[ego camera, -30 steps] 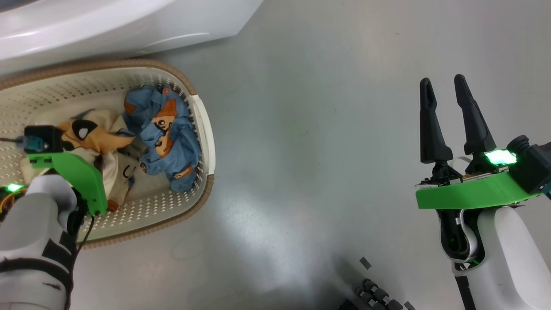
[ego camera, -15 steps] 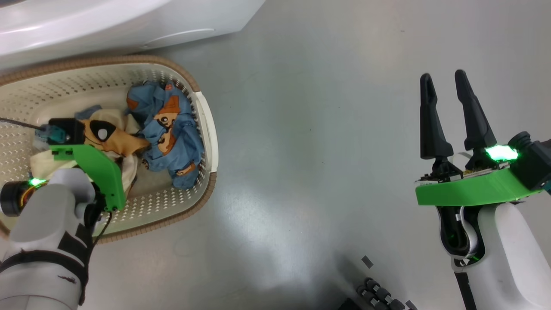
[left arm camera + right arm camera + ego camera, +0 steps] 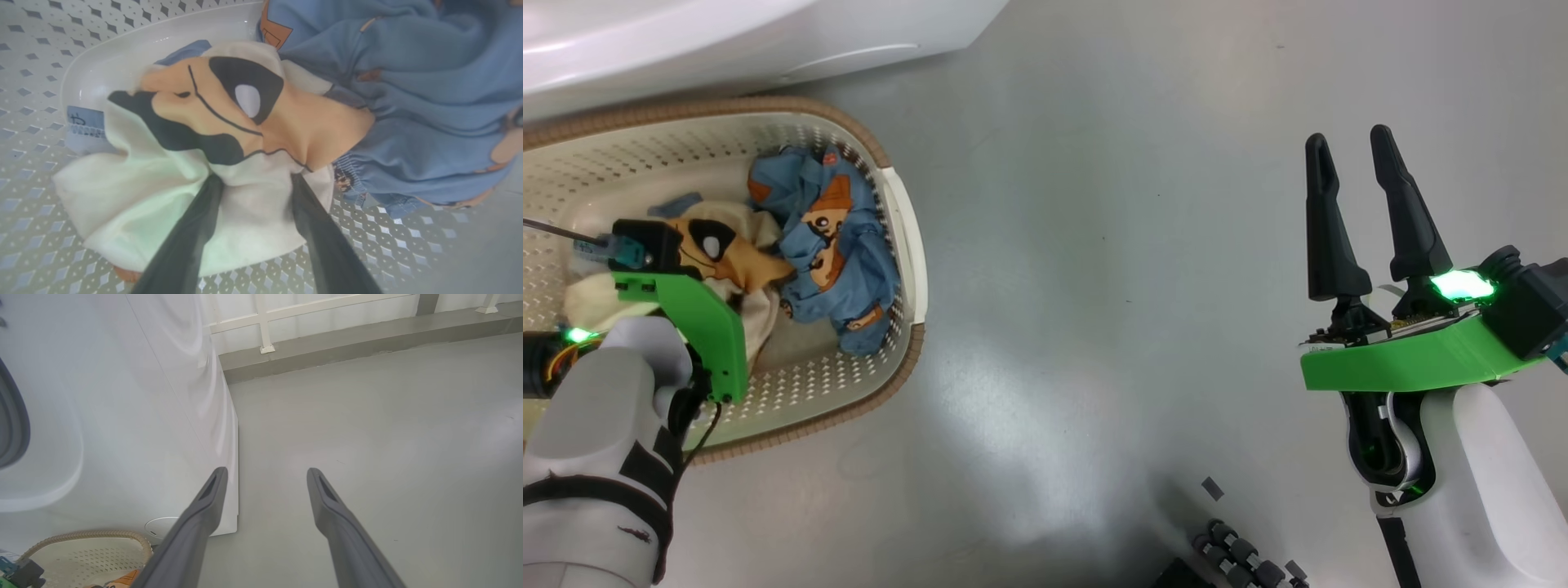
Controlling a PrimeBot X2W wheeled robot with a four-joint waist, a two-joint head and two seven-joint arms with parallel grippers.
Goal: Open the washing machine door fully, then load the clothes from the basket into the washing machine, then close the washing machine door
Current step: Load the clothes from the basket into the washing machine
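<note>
Where the left gripper (image 3: pixel 255 179) reaches down into the basket (image 3: pixel 913 351), its fingers straddle a bunched cream garment (image 3: pixel 143 196) with their tips buried, so I cannot tell if they pinch it. Beside it, blue bear-print clothes (image 3: pixel 825 237) lie against the basket's right end. The right gripper (image 3: pixel 1347 143) hangs spread over grey floor (image 3: pixel 1094 286). Beyond stands the white washing machine (image 3: pixel 727 41).

This looks like a laundry corner in a bare, workshop-like room. A big white washing machine (image 3: pixel 122 396) stands straight on a glossy grey poured floor (image 3: pixel 1094 245) with a laundry basket (image 3: pixel 907 237) at its foot. Behind, a white railing (image 3: pixel 265 322) runs above a grey kerb (image 3: pixel 347 349).
</note>
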